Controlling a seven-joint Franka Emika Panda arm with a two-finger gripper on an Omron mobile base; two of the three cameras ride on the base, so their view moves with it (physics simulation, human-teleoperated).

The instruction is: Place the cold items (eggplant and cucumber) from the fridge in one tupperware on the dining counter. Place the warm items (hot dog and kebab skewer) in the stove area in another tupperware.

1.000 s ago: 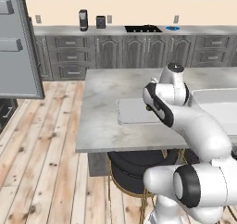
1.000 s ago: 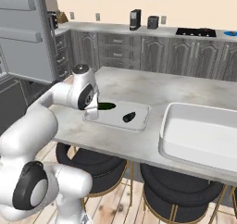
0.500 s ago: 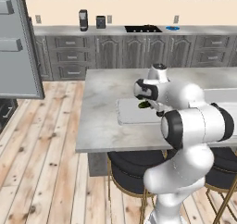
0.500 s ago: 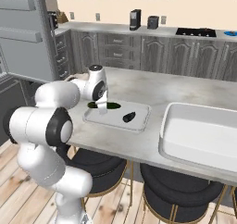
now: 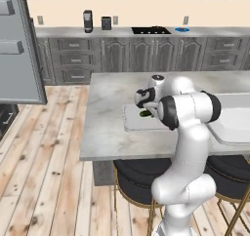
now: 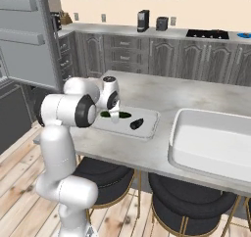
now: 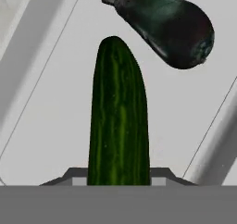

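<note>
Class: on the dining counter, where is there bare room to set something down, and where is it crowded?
Free: the counter behind the tupperware, towards the stove side, and the strip between tupperware and the other, larger tupperware. Crowded: inside the tupperware, where the cucumber and eggplant lie with the hand low over them.

Illumination is even and bright, shadows soft, no glare. Rendered frames stay sharp overall; edges show slight pixelation.
</note>
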